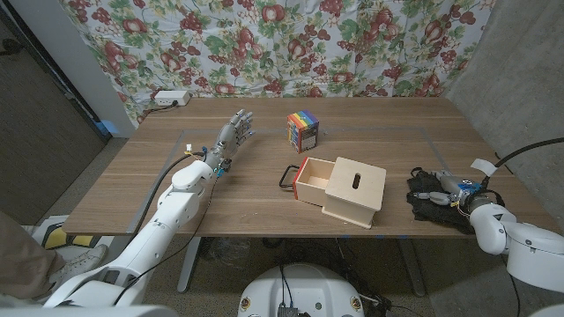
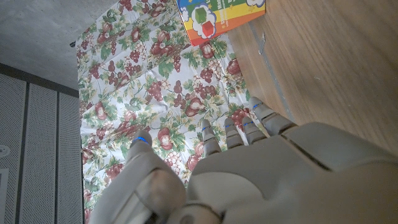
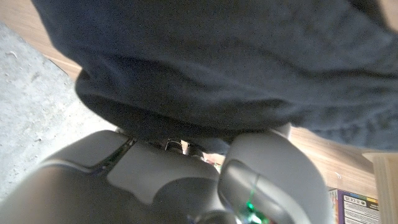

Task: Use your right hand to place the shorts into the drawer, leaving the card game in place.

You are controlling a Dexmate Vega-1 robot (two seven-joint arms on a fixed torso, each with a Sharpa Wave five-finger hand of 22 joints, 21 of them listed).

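Two hands in my view: right hand lies on the dark shorts at the table's right edge, grip unclear; left hand empty, fingers spread. Drawer open; card game behind it.

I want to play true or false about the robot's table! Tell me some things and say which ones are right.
1. The right hand is on the dark shorts. True.
2. The shorts are already inside the wooden drawer. False: they lie on the table, to the right of the drawer.
3. The rainbow card game stands behind the drawer, apart from it. True.
4. The left hand holds the card game. False: it holds nothing, and its fingers are apart.
5. The drawer is pulled open. True: its orange-edged tray sticks out on the left.
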